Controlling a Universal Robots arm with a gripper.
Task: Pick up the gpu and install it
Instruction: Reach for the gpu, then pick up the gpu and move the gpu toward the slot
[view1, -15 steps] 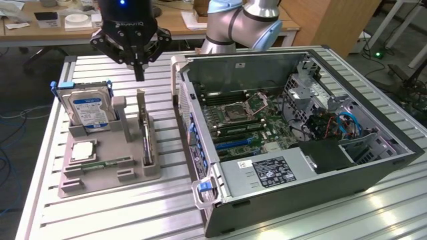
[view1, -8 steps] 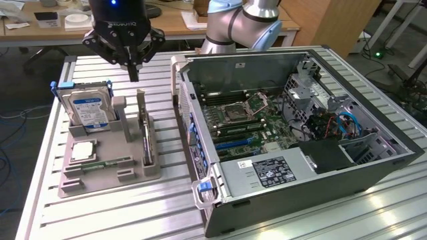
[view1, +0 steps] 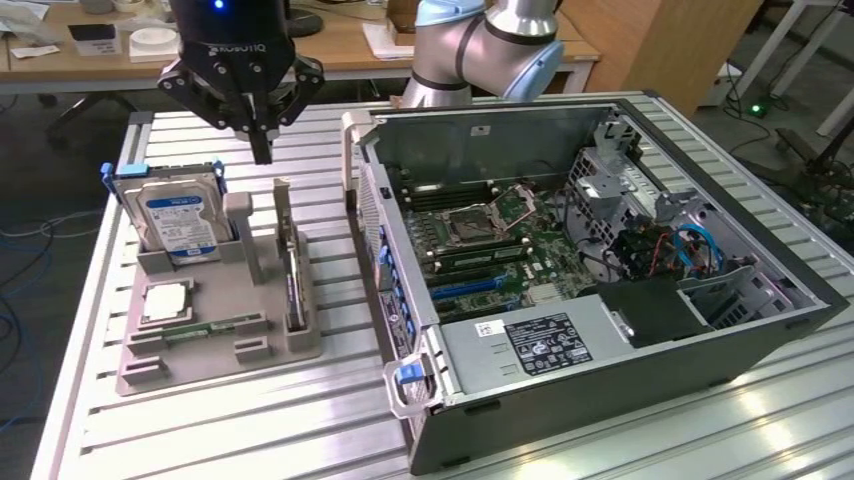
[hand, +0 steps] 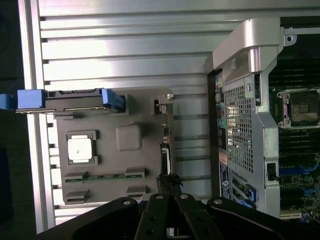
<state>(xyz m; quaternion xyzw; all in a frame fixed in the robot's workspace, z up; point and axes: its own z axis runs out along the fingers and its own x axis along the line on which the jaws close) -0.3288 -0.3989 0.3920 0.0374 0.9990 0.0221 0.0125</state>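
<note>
1. The pincer (view1: 263, 148) hangs shut and empty above the holder (view1: 254, 340), over one end of the gpu (view1: 290, 262).
2. The gpu stands on edge in its slot in the holder, between the drive (view1: 180, 222) and the case (view1: 767, 325).
3. Shut fingers cannot straddle the card. Coming down like this would likely jab its top edge and could chip or tip it.
4. The card is thin, so a grip far off its middle could let it swing or slip.
5. The drive stands close, and widely parted jaws might clip it.
6. The case wall is just beside the holder, so a low carry could knock the card against it.
</note>
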